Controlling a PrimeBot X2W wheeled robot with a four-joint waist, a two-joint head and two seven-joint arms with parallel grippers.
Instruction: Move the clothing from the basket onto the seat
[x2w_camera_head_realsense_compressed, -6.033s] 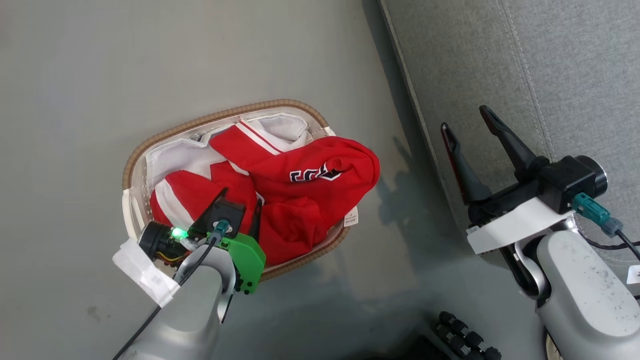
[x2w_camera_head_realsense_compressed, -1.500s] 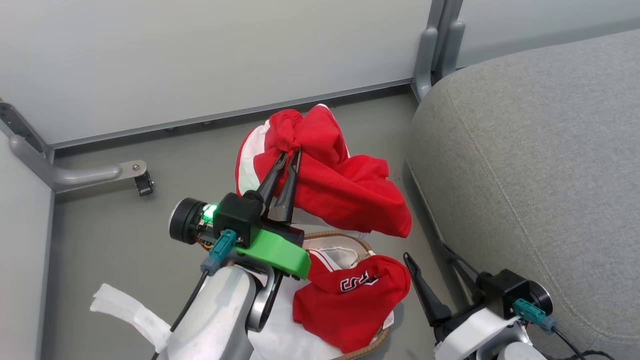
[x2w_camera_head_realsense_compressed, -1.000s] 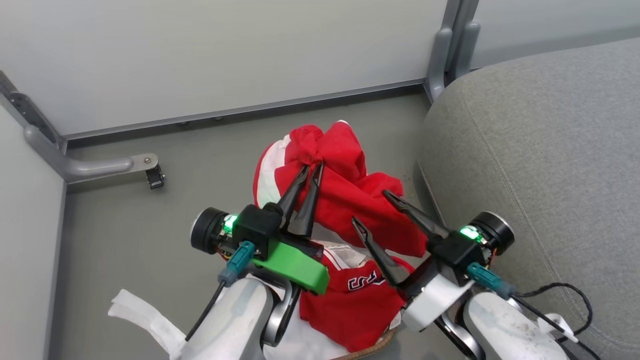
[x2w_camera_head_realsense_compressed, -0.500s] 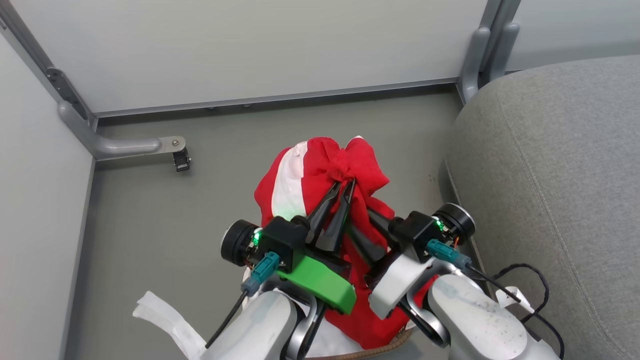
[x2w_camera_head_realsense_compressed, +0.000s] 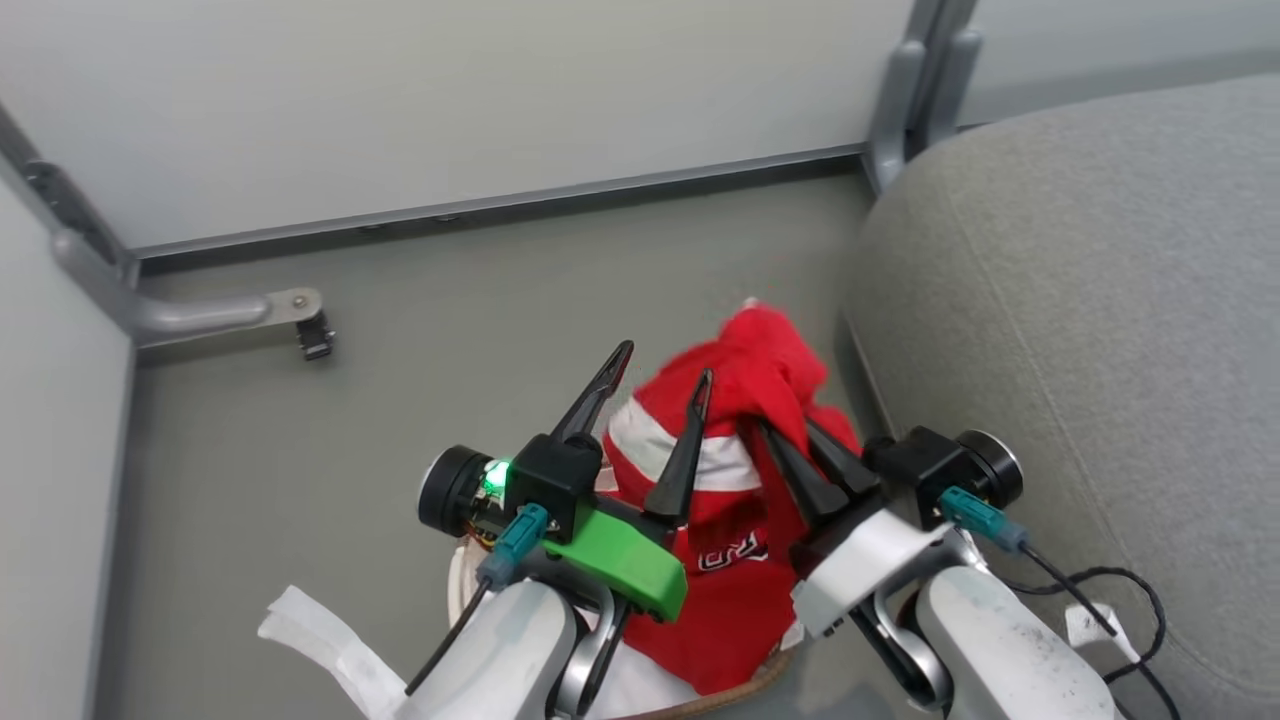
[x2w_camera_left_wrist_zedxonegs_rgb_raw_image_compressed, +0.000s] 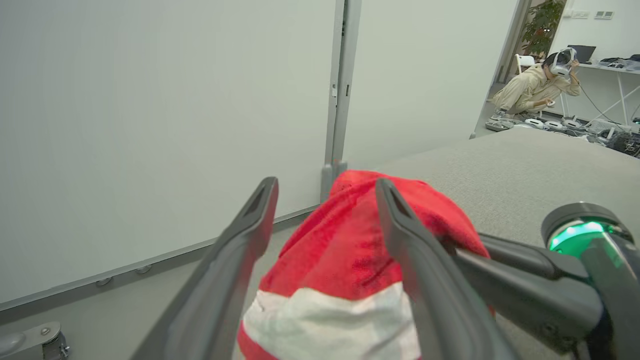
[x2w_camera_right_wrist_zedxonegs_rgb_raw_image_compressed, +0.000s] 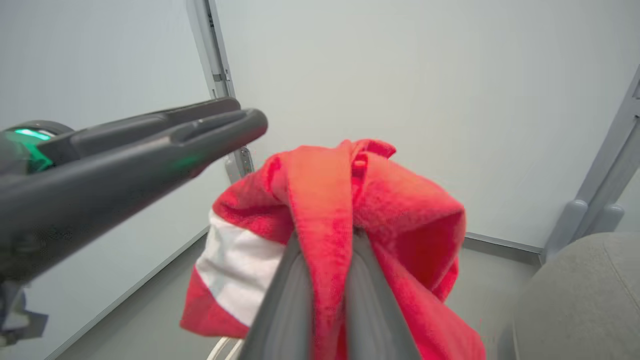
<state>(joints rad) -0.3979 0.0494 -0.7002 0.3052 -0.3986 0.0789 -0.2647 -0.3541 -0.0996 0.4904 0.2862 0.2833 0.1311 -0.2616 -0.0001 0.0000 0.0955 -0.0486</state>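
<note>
I have the red shirt (x2w_camera_head_realsense_compressed: 765, 365) pinched in my right tool (x2w_camera_head_realsense_compressed: 790, 438), its fingers closed on a bunched fold near the top. My left tool (x2w_camera_head_realsense_compressed: 658, 385) stands open, fingers either side of the white stripe, gripping nothing. The shirt hangs above the basket (x2w_camera_head_realsense_compressed: 758, 682), its lower end draping toward the rim (whether it rests inside I cannot tell), just beside the seat (x2w_camera_head_realsense_compressed: 1080, 300) but not on it. I judge this the carry step. Next I should raise the right arm and swing it over the seat so the tail clears the rounded edge, then open.
</note>
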